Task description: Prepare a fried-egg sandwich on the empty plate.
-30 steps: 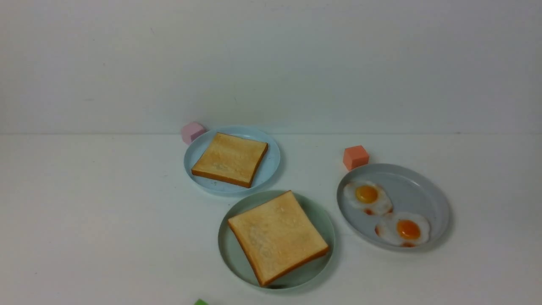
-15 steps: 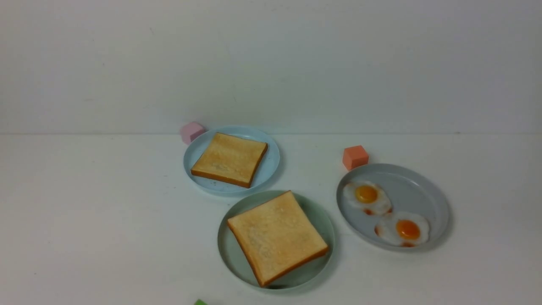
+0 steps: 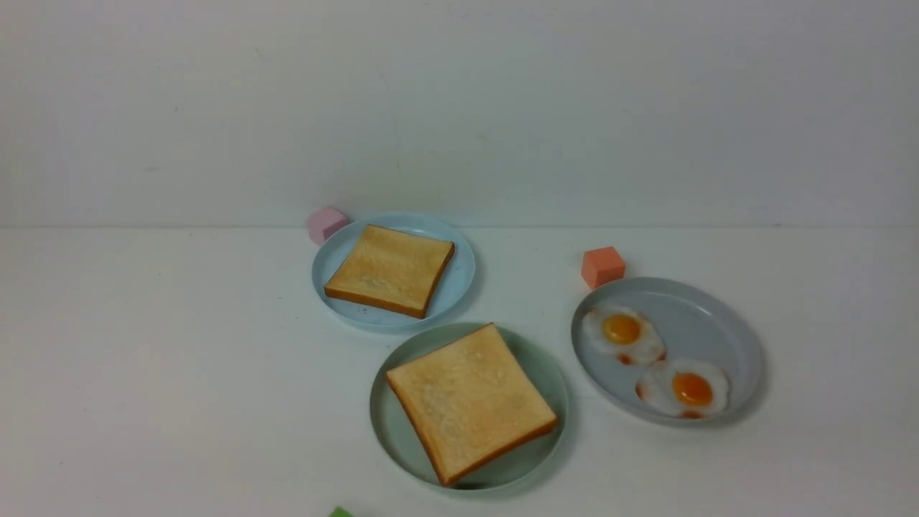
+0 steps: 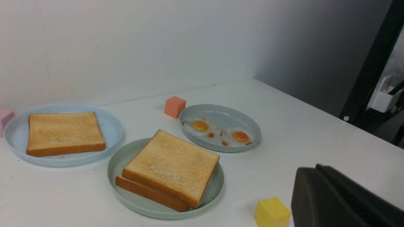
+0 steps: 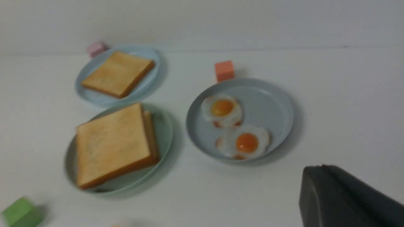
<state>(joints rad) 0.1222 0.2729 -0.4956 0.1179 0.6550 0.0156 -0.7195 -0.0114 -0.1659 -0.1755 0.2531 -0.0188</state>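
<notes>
Front view: The mint-green plate [image 3: 468,408] sits on the white table [image 3: 143,373] at centre near, carrying a toast stack [image 3: 470,401] whose top slice is turned diagonally. The light-blue plate [image 3: 393,271] lies just beyond it to the left, its rim almost touching, and holds a single toast slice [image 3: 390,270]. A pink cube [image 3: 327,223] stands against that plate's far-left rim. The grey plate [image 3: 668,350] lies to the right of the mint-green plate, apart from it, and holds two fried eggs: the far egg [image 3: 622,334] and the near egg [image 3: 683,388], side by side. An orange cube [image 3: 602,266] stands at the grey plate's far-left rim. A green cube [image 3: 340,513] shows at the near edge. Neither arm is visible here.

Left wrist view: The mint-green plate [image 4: 120,159] carries two stacked slices, the upper offset from the lower. A yellow cube [image 4: 271,212] stands on the table near that plate. One dark finger pad [image 4: 334,201] of the left fingers fills a corner; whether they are spread or pressed together cannot be told.

Right wrist view: Blurred. The stack [image 5: 115,143], both eggs and the green cube [image 5: 19,212] show. One dark pad [image 5: 341,198] of the right fingers is visible; its state cannot be told.
</notes>
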